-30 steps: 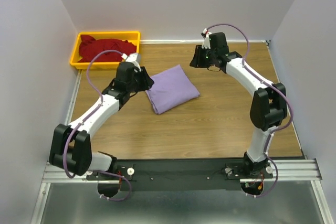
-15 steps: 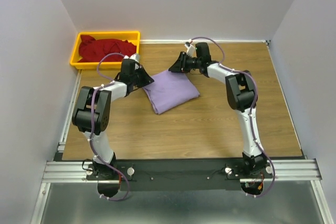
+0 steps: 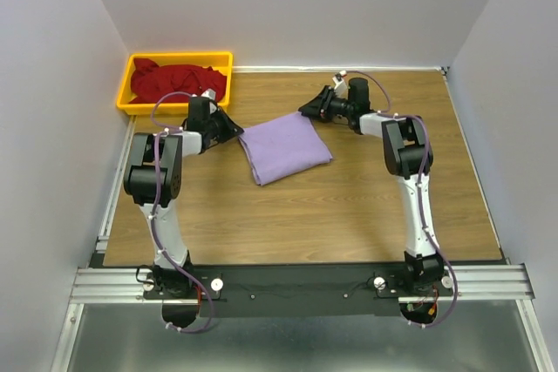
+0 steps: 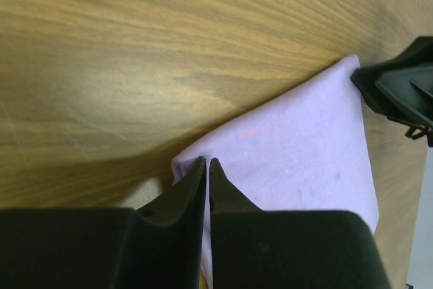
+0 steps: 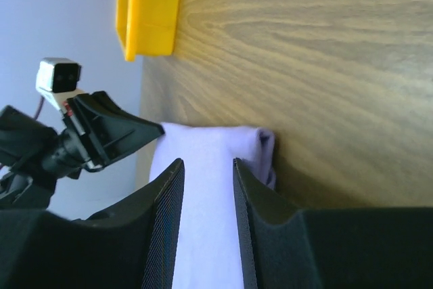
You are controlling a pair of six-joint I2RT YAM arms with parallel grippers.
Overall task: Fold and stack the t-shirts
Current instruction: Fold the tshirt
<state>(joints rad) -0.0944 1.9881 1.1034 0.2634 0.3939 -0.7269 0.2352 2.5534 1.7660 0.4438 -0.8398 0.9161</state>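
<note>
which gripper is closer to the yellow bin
Left. The left gripper is at the left corner of the purple shirt, just in front of the yellow bin. The right gripper is at the shirt's far corner, further right across the table.

Left wrist view: near part of the folded lilac fabric t-shirt (image 4: 298,160) is hidden behind the black left gripper (image 4: 208,162). Right wrist view: yellow plastic bin (image 5: 152,11) is cut by the top edge, contents out of sight. Top view: crumpled red garments (image 3: 173,81) in the bin, count unresolvable.
</note>
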